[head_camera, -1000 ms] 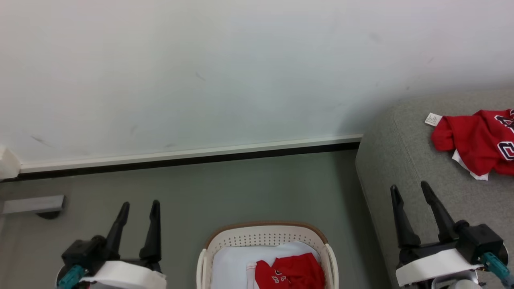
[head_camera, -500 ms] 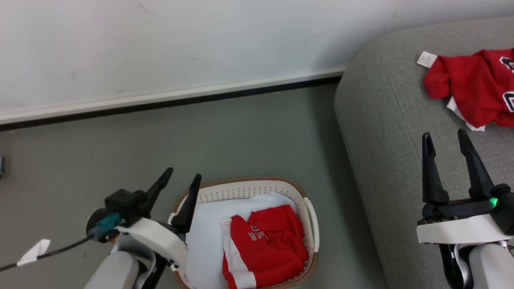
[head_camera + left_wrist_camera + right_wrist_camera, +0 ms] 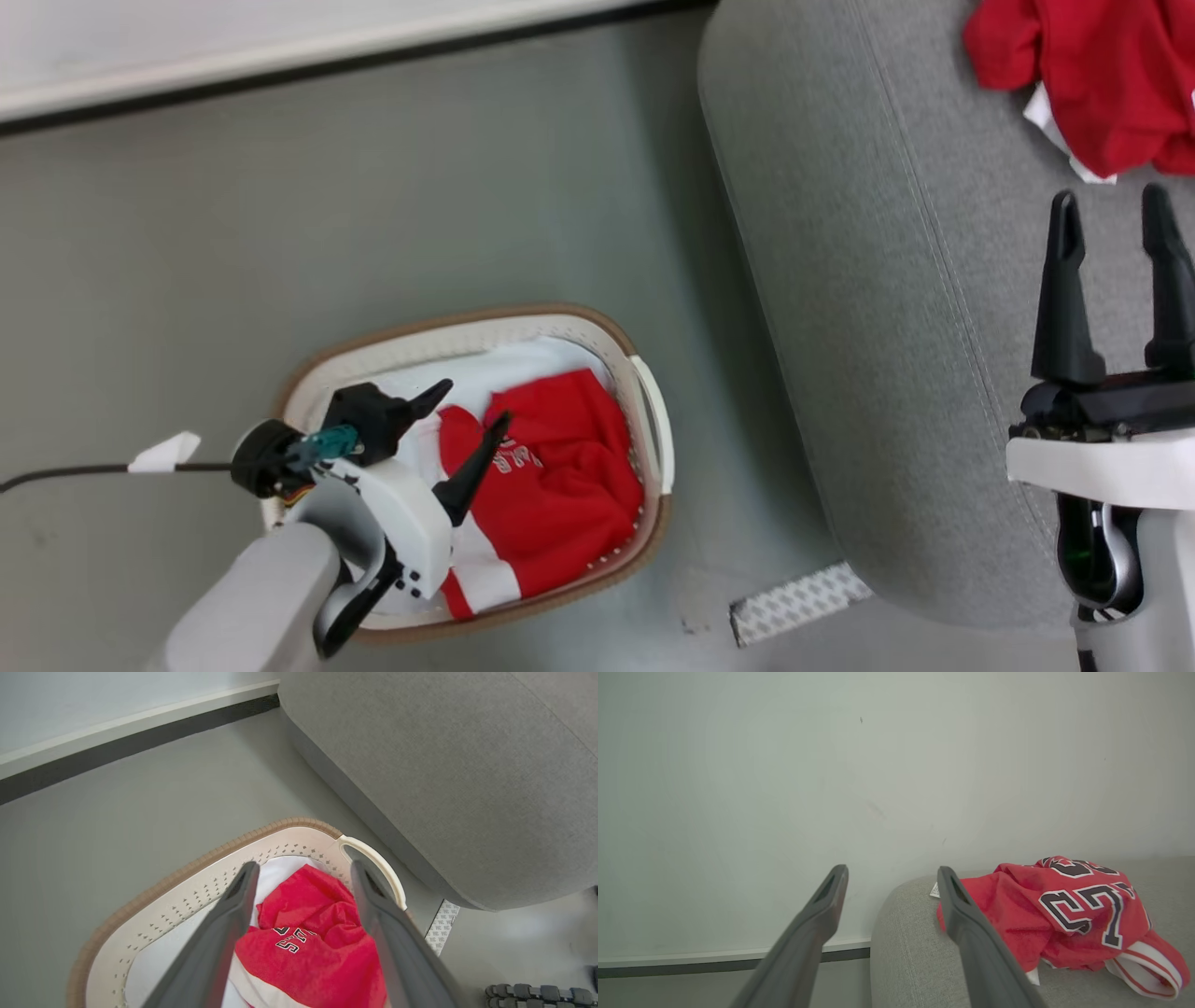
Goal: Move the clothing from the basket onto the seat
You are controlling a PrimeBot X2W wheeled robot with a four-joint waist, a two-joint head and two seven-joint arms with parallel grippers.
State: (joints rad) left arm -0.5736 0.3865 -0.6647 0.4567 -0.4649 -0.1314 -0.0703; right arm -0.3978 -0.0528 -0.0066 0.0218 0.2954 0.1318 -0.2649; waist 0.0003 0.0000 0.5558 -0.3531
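One red jersey [image 3: 551, 490] with a white trim band lies crumpled in the cream basket [image 3: 644, 392] on the floor, on top of a white pad [image 3: 485, 369]. My left gripper [image 3: 471, 403] hangs open just above that jersey; the left wrist view has the red cloth [image 3: 308, 942] between its fingers [image 3: 219, 933], apart from them. A second red jersey [image 3: 1092, 75] with black-and-white numbers lies on the grey seat [image 3: 868, 280]. My right gripper [image 3: 1111, 201] stands open over the seat, short of that jersey [image 3: 1069, 910].
The basket stands on grey floor close to the seat's left side. A white patterned strip [image 3: 798, 602] lies on the floor by the seat's corner. A wall with a white-and-black skirting [image 3: 280, 65] runs along the far side. A cable with a white tag [image 3: 163, 453] trails from my left wrist.
The head camera has tilted down, so the whole picture shifted. My left gripper has swung from beside the basket to over the jersey inside it. The right gripper stays open over the seat.
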